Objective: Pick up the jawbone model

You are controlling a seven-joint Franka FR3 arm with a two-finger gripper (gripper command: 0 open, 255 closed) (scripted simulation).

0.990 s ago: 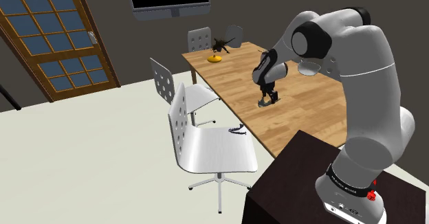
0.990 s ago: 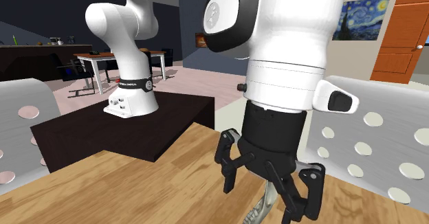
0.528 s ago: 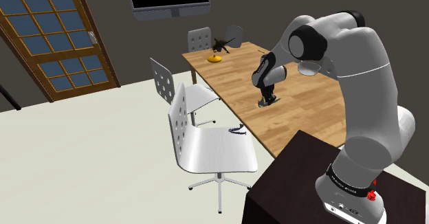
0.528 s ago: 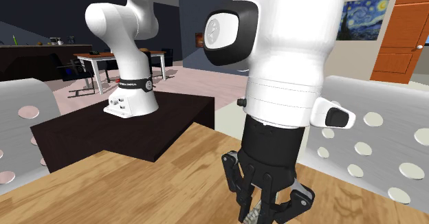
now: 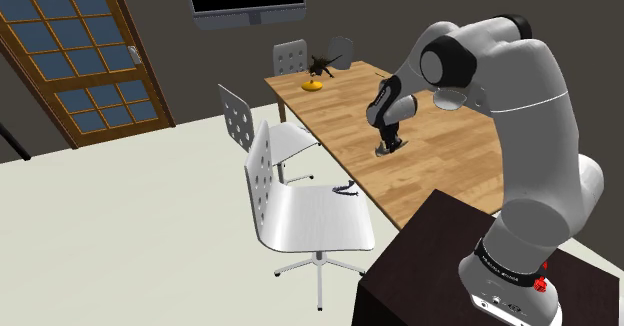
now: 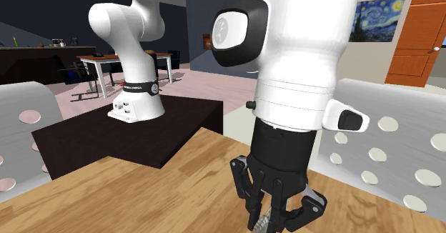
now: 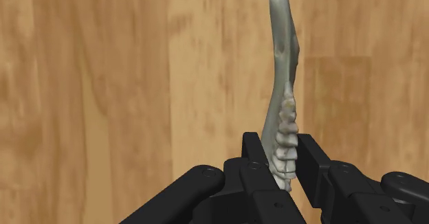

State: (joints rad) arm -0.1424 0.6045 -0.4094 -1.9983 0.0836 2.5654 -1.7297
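Jawbone (image 7: 284, 99) on the table (image 7: 103, 85), toothed end inside your tool (image 7: 280, 148) | tool clenched on that end from above | long axis runs away from the tool, crosswise to its squeeze | you lift straight up

Wooden table (image 5: 445, 169); white perforated chair (image 5: 312, 220) beside it; yellow object (image 5: 313, 86) at far end; glazed door (image 5: 70, 64).

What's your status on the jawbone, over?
End effector shut on the jawbone, at its toothed end. Jawbone low at the table. Nothing in the way; yellow item far off at the table's end.
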